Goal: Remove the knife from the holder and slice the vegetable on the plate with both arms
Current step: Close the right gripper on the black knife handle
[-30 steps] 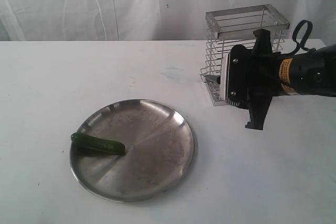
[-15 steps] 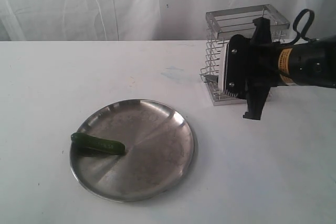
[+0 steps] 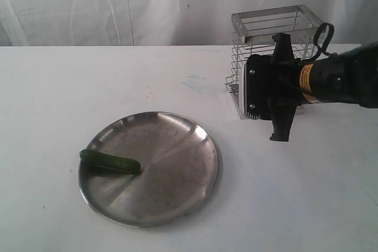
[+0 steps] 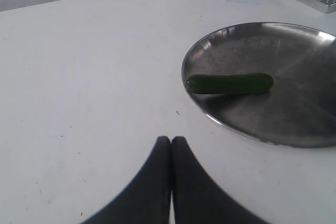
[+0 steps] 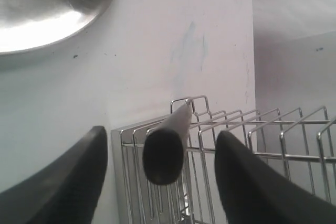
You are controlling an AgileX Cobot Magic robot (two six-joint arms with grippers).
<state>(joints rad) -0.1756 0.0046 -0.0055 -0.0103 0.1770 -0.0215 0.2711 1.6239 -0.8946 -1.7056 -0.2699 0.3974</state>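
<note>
Black rounded butt of the knife (image 5: 164, 153), seen end-on from the right wrist view. Leans slanted among the thin silver bars of the holder (image 5: 252, 127), not yet lifted out. Sits between the fingers of the right gripper (image 5: 161, 135), spread wide to either side, with a clear gap to each. No grip on the handle.

Holder upright on the white table (image 3: 71, 75), far right in the exterior view, with the right gripper level against its near face and a yellow-orange label on the arm behind it. Well apart from the plate (image 3: 177, 199).

Plate round, dull grey steel, low rim, flat on the table nearer the camera. Vegetable (image 3: 110, 162) dark green and glossy, lying whole on the plate's left part, close to the rim.

Left gripper (image 4: 171, 145) over bare table just beside the plate's rim, fingertips pressed together, holding nothing. White cloth backdrop (image 3: 118, 4) behind the table.
</note>
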